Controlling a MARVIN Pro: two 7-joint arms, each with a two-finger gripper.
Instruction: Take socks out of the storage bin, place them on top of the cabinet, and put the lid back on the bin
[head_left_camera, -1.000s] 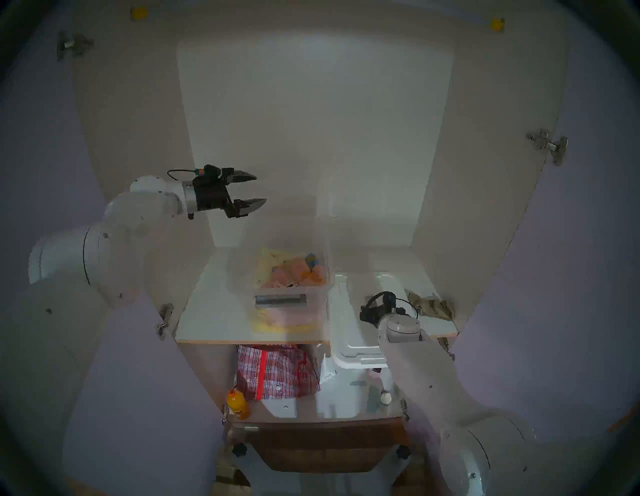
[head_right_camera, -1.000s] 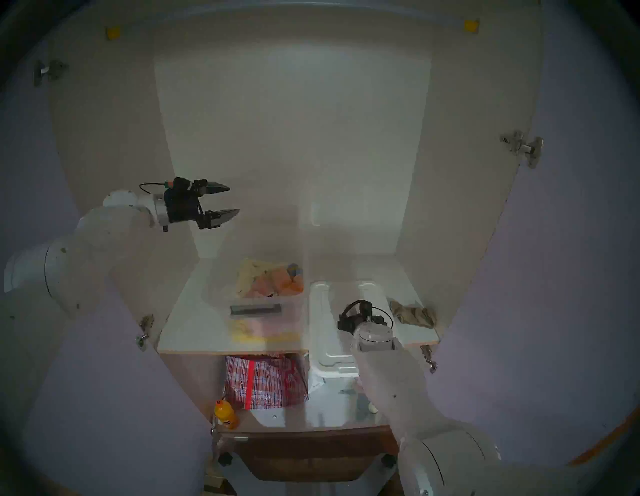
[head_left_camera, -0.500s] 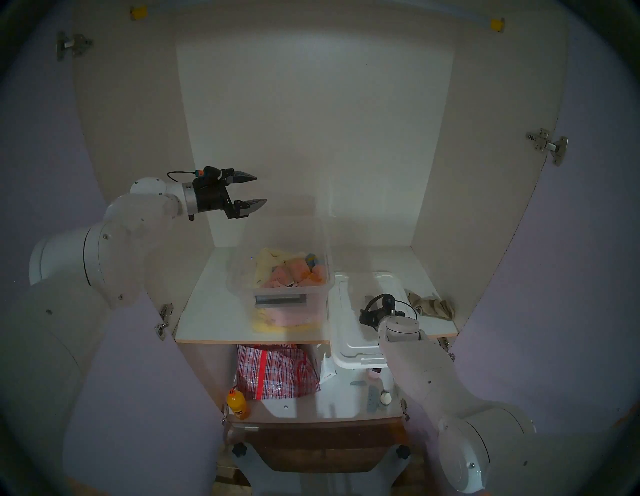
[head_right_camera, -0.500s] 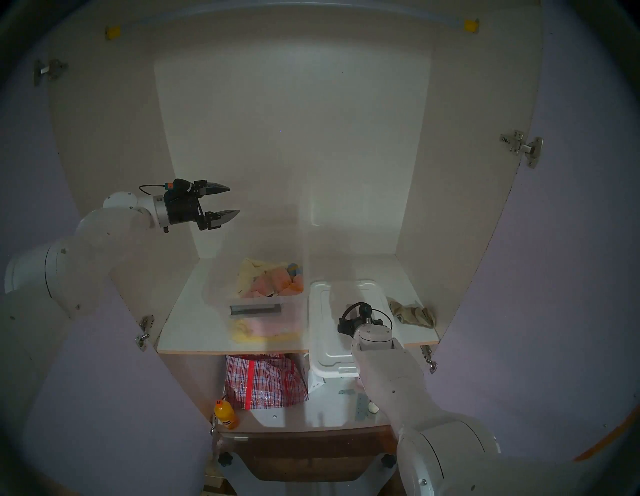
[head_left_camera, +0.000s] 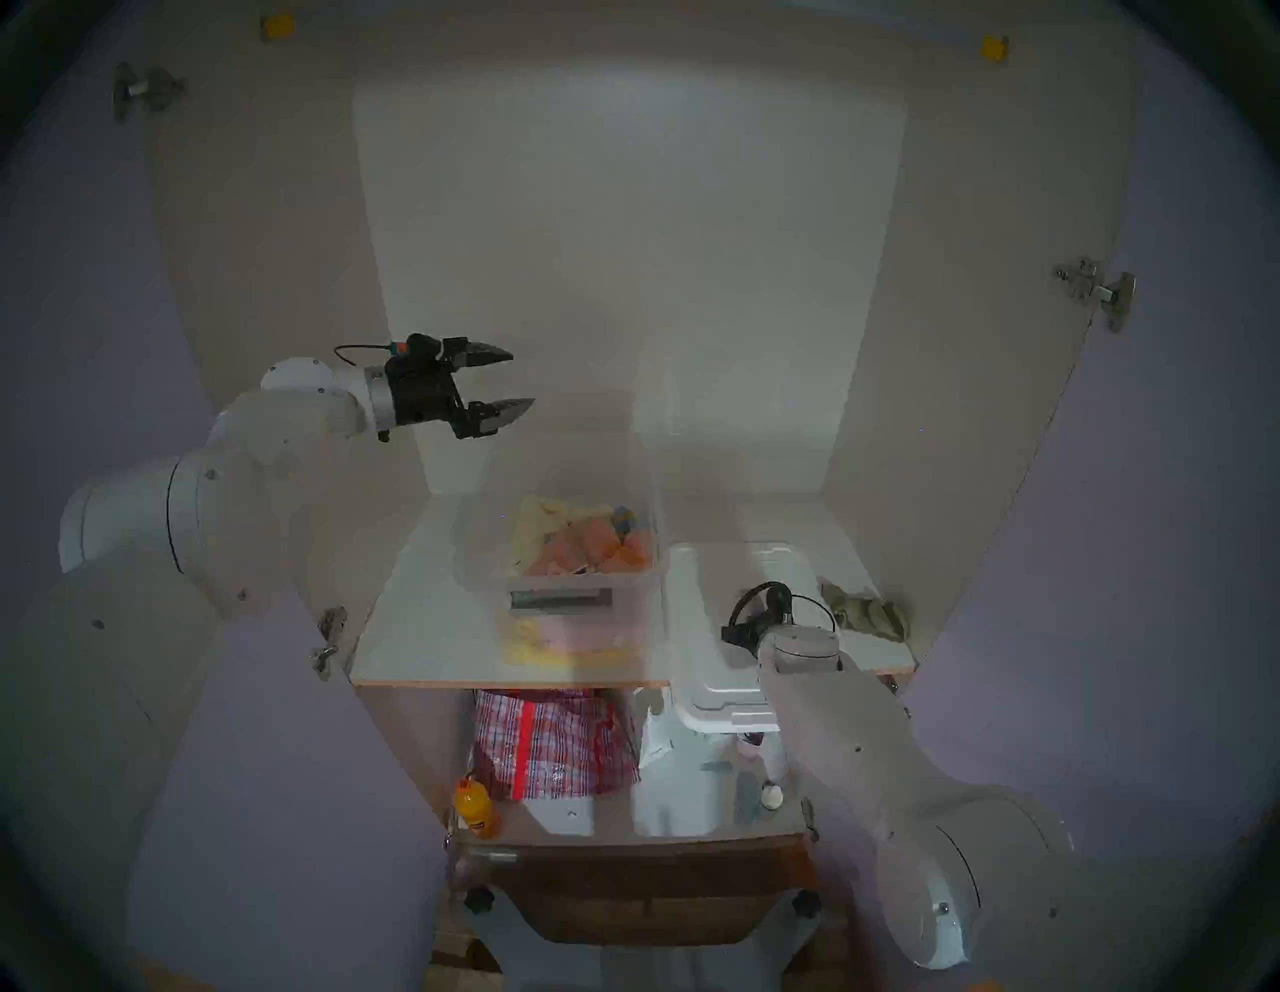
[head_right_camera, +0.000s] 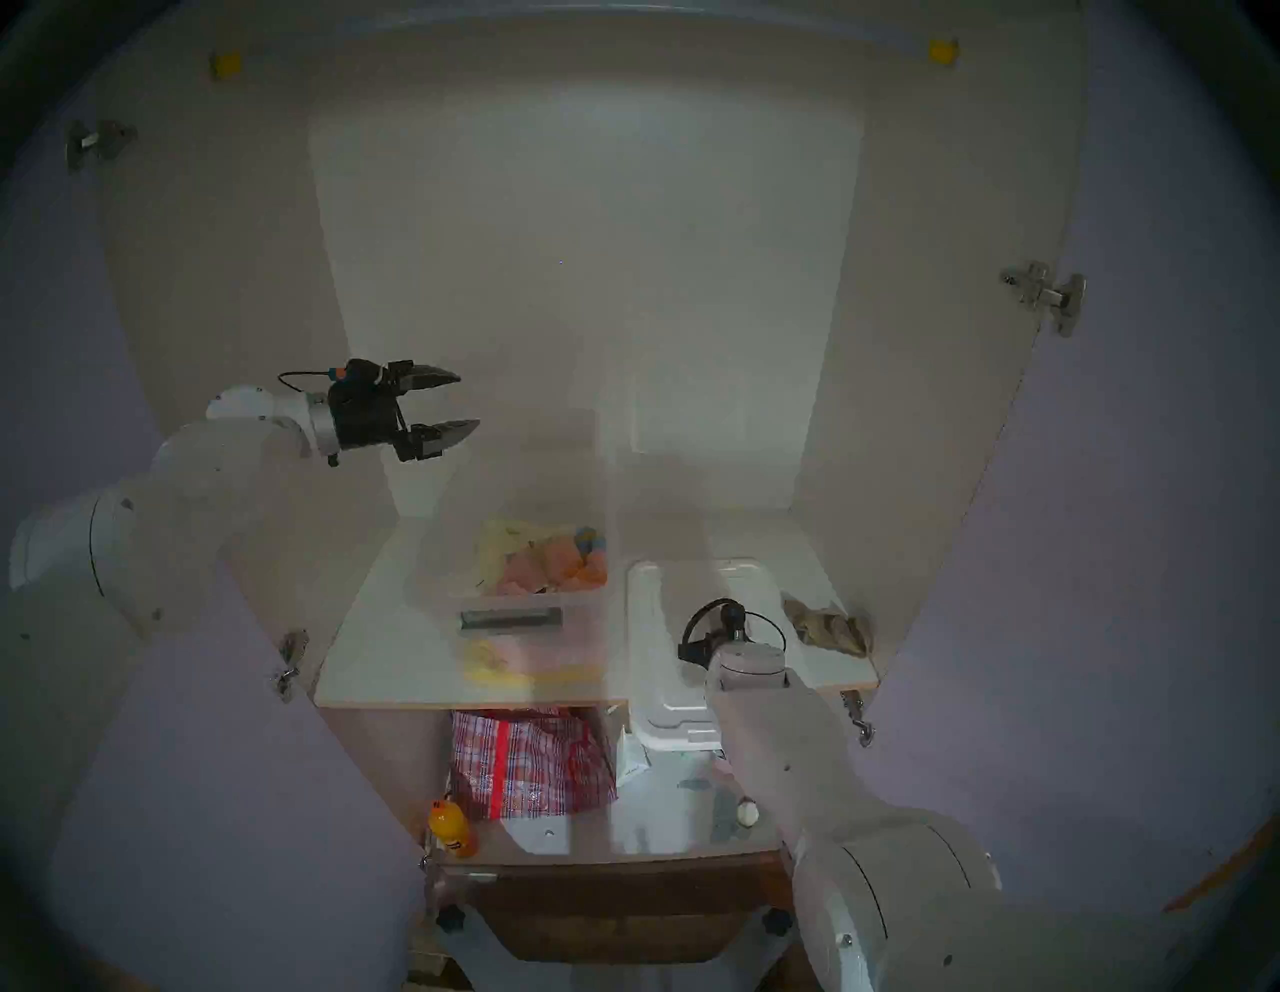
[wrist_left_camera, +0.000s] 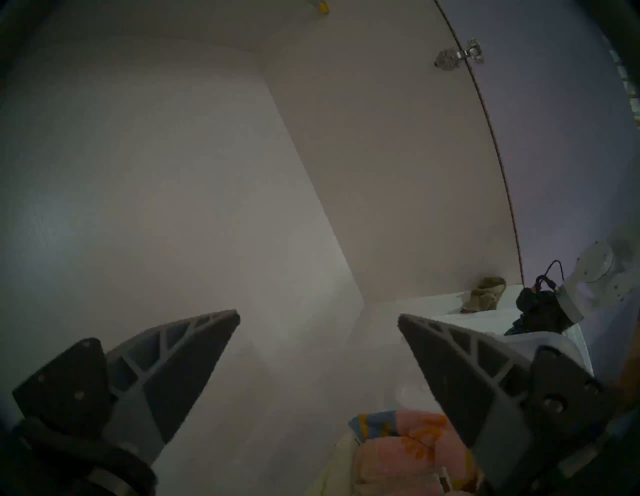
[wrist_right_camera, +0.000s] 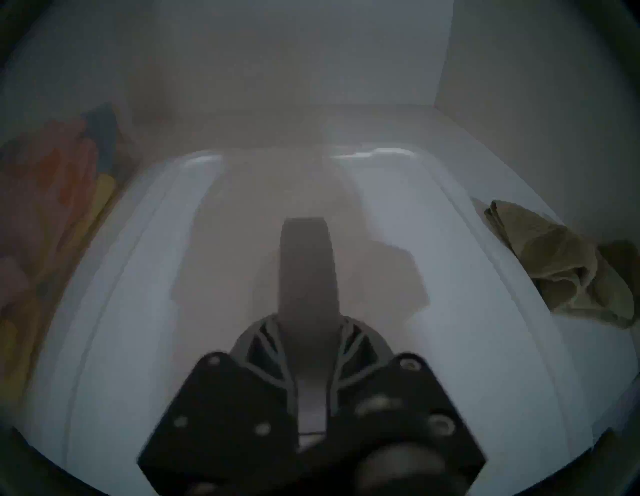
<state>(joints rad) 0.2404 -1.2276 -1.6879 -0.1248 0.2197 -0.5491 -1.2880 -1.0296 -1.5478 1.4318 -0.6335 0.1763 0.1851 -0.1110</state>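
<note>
- With its fingers closed together on the grey strip handle (wrist_right_camera: 304, 263) of the lid (wrist_right_camera: 138, 277), the right gripper (wrist_right_camera: 306, 332) has only a narrow, central hold; a lid that wide could swing or tip about the strip once lifted.
- Lid lies flat on the shelf board (head_left_camera: 429, 623) of the cabinet (head_left_camera: 623, 277), its near end overhanging the board's front edge. Risk: if the grip slips, that end drops toward the lower shelf.
- Socks (wrist_right_camera: 561, 273) sit right of the lid, touching or just beside its right rim, so they are already out of the bin. Risk: a sideways drag of the lid could sweep them along or off the board.
- Storage bin (head_left_camera: 561, 554) stands left of the lid, open, pink and yellow cloths (wrist_left_camera: 408, 446) inside. Risk: the lid's left rim could catch the bin's clear wall and shove the bin; a tilted lid would seat on one side only.
- Left gripper (head_left_camera: 499, 388) hangs well above and left of the lid, jaws wide, empty; it is not steadying the bin.
</note>
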